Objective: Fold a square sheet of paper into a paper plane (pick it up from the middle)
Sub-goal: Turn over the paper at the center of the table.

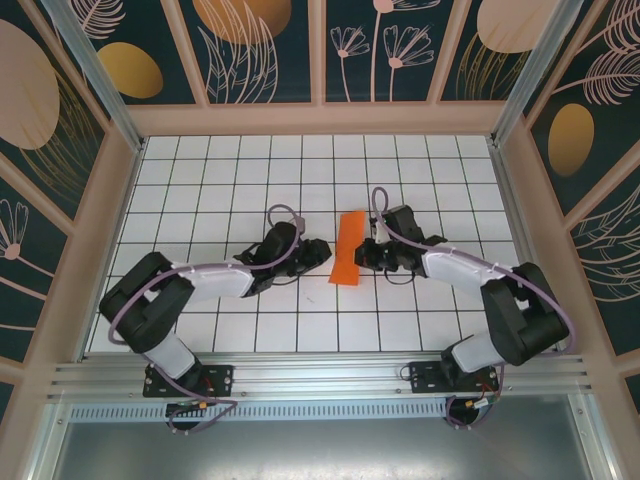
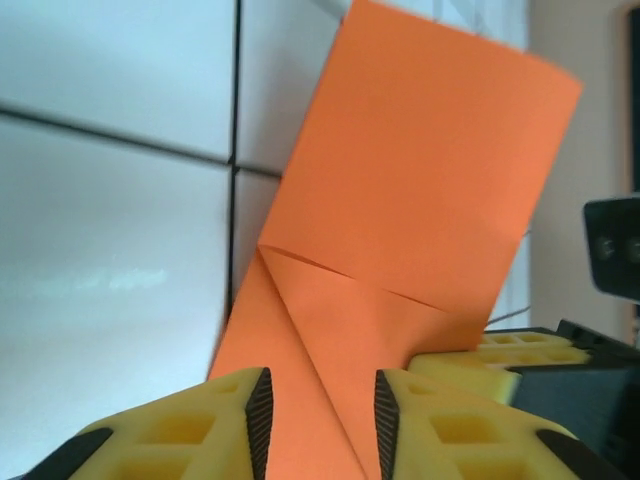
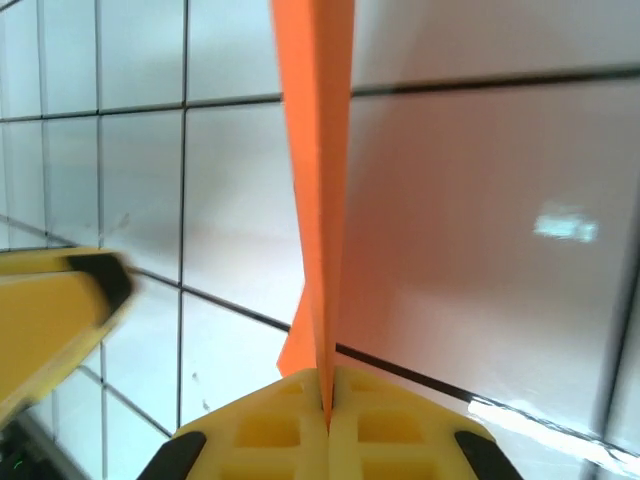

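The square sheet of paper [image 1: 349,247] is bright orange, folded to a narrow strip, and stands tilted on the tiles mid-table between both grippers. In the left wrist view the paper [image 2: 420,180] shows a diagonal corner fold. My left gripper [image 1: 322,254] sits at its left edge, and in its own view the left gripper [image 2: 320,425] has its jaws apart with the paper passing between them, untouched. My right gripper [image 1: 362,252] is at the right edge. Its own view has the right gripper [image 3: 327,400] shut on the paper [image 3: 315,150], seen edge-on. A right finger [image 2: 495,358] touches the sheet's right edge.
The white grid-tiled table [image 1: 230,180] is walled by a wooden frame with floral panels [image 1: 250,50]. A metal rail [image 1: 320,378] runs along the near edge by the arm bases. A left finger [image 3: 60,310] shows at the left of the right wrist view.
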Robot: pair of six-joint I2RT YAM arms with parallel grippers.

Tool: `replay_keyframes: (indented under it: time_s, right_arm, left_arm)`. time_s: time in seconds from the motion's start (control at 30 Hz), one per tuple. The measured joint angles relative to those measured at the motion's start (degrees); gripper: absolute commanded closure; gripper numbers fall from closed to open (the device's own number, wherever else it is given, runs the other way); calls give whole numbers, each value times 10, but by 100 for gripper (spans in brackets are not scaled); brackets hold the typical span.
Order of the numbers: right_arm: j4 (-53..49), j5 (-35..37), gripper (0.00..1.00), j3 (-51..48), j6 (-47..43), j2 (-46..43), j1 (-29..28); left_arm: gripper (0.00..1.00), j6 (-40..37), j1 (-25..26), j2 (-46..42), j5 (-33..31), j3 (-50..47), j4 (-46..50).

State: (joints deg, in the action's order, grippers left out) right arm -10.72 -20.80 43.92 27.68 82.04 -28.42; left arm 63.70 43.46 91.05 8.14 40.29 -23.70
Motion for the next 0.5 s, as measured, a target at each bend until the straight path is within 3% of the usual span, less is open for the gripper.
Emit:
replay_keyframes:
  time_s: [0.27, 0.4, 0.5]
  right_arm:
    - [-276, 297, 96, 206, -51, -16, -47]
    - [-386, 425, 94, 275, -53, 41, -96]
    - [-442, 480, 91, 297, -46, 109, -129]
  left_arm:
    - [58, 2, 0, -164, -155, -82, 17]
    - [57, 9, 0, -229, -224, -132, 33]
    - [55, 12, 0, -274, -264, -156, 46]
